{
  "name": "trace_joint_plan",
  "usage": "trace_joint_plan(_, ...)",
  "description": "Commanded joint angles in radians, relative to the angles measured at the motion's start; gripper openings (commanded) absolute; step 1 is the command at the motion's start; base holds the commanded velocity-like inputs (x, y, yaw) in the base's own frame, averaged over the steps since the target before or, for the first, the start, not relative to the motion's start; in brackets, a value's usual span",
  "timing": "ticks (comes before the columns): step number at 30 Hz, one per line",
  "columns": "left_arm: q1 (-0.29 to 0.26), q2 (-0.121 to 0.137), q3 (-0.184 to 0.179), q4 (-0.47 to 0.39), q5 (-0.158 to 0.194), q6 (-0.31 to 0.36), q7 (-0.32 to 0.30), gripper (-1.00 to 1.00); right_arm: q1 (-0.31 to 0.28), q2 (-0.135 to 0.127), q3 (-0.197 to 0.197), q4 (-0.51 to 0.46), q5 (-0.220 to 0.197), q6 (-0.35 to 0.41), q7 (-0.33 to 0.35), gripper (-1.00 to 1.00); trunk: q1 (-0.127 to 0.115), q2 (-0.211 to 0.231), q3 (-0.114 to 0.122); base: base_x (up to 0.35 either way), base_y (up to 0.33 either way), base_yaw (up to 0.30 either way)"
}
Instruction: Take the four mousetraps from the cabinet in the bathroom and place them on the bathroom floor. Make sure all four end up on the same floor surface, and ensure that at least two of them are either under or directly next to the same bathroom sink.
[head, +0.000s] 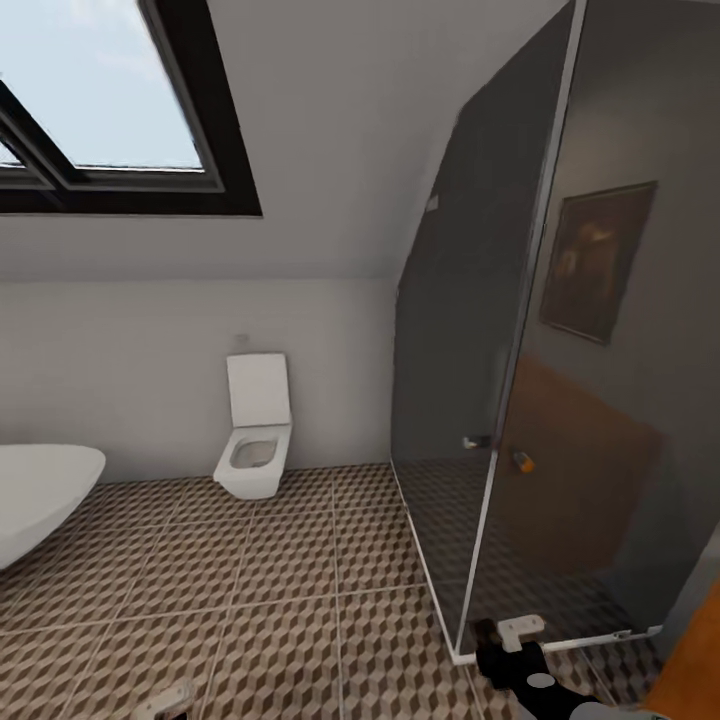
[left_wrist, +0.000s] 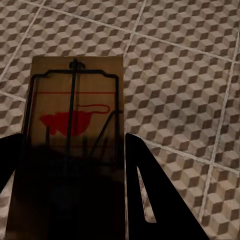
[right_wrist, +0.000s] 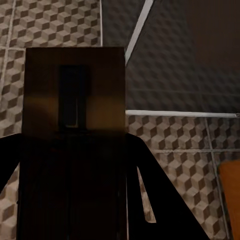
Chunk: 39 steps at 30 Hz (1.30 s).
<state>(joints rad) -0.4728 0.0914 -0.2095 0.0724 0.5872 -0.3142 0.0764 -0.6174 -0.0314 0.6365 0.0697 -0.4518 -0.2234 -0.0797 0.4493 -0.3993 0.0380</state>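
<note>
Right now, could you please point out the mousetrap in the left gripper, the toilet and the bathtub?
mousetrap (left_wrist: 75, 107), left wrist view: on the red mouse print on its board.
toilet (head: 252, 465), head view: on the bowl's rim.
bathtub (head: 40, 490), head view: on its white outer wall.

The head camera is looking from standing height across the floor (head: 300, 590) toward the toilet (head: 255, 430) and the far wall, with the shower glass (head: 520, 400) close on the right. Each wrist camera is peering steeply down along its fingers, hovering near the tiles. All three are sharing that cube-patterned floor, and the right wrist is also catching the shower's base rail (right_wrist: 175, 113).
</note>
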Motion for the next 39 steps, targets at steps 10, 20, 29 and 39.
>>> trace_joint_plan(10,-0.001,0.001,-0.008,0.003,-0.001,-0.002,0.005,-1.00,-0.001,0.001,0.008,0.003,-0.010,-0.005,0.000,-1.00,0.001,-0.001,0.000,0.200,0.275,0.010)
trace_joint_plan(20,-0.001,0.001,-0.008,0.003,-0.001,-0.002,0.005,-1.00,-0.001,0.001,0.008,0.004,-0.010,-0.005,0.000,-1.00,0.001,-0.001,0.000,0.208,0.274,0.000)
trace_joint_plan(29,-0.001,0.001,-0.008,0.003,-0.001,-0.002,0.005,-1.00,-0.001,0.001,0.009,0.003,-0.010,-0.005,0.000,-1.00,0.001,-0.001,0.000,0.237,0.250,0.000)
trace_joint_plan(39,-0.001,0.002,-0.008,0.003,-0.001,-0.002,0.005,-1.00,-0.001,0.001,0.009,0.003,-0.010,-0.005,0.000,-1.00,0.001,-0.001,0.000,0.269,0.222,0.000)
